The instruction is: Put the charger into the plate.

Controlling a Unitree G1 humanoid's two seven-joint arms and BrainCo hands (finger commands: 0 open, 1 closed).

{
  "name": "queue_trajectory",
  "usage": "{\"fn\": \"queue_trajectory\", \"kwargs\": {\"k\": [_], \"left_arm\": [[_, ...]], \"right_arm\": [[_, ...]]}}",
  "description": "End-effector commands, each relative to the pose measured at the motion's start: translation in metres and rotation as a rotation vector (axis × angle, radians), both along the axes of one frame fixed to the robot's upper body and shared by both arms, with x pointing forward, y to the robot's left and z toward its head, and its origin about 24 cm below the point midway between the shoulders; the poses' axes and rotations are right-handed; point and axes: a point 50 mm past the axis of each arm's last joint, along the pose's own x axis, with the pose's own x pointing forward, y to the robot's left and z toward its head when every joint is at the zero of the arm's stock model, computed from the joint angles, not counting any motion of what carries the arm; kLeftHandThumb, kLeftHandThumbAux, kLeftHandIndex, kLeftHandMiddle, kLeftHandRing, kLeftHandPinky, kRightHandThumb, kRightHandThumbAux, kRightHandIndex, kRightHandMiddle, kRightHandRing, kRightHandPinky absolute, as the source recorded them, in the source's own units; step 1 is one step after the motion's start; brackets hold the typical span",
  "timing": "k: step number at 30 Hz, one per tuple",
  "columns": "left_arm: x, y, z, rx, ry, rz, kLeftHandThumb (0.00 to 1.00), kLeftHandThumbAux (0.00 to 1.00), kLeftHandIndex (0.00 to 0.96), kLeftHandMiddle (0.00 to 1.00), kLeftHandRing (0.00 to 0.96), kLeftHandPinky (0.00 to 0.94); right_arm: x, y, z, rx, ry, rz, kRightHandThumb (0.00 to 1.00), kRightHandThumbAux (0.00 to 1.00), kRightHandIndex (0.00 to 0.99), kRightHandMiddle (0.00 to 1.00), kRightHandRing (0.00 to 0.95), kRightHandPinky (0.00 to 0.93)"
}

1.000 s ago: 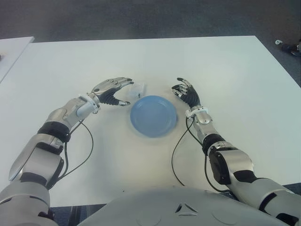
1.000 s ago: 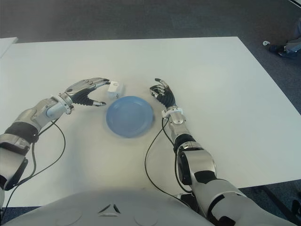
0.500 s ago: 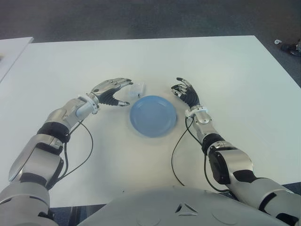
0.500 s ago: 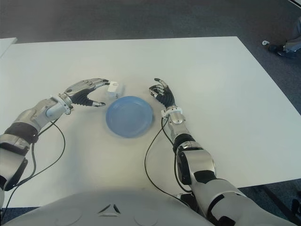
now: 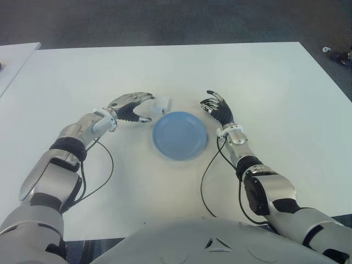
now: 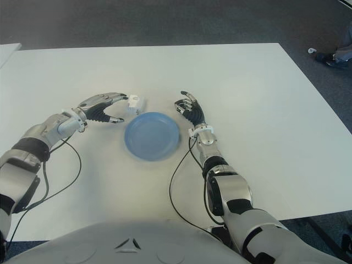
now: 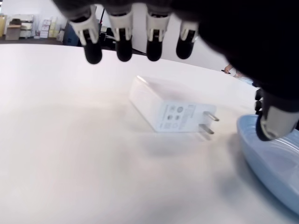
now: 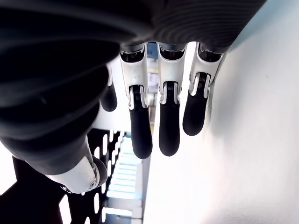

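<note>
A small white charger (image 5: 161,104) with two metal prongs (image 7: 209,124) lies on the white table (image 5: 264,82), just off the far left rim of the blue plate (image 5: 180,135). My left hand (image 5: 133,106) hovers right beside the charger on its left, fingers spread and holding nothing; its fingertips (image 7: 124,52) hang over the charger (image 7: 167,111) without touching it. My right hand (image 5: 218,108) shows at the plate's right rim, fingers relaxed and empty. The plate holds nothing.
A second white table's corner (image 5: 14,58) shows at the far left. Dark carpet (image 5: 165,22) lies beyond the table's far edge. Black cables (image 5: 206,176) trail from both wrists across the near tabletop.
My left hand has crept slightly toward the charger, and its forearm has shifted a little. The charger, the plate and my right hand stay where they were.
</note>
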Motion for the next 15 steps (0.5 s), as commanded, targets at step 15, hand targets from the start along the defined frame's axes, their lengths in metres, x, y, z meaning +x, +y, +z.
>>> {"fn": "queue_trajectory", "kwargs": {"k": [15], "left_arm": [[0.0098, -0.0083, -0.0125, 0.012, 0.071, 0.07, 0.0, 0.48, 0.0, 0.048, 0.066, 0.102]], "right_arm": [[-0.0263, 0.0001, -0.0381, -0.005, 0.205, -0.008, 0.0, 0.763, 0.144, 0.436, 0.409, 0.309]]}}
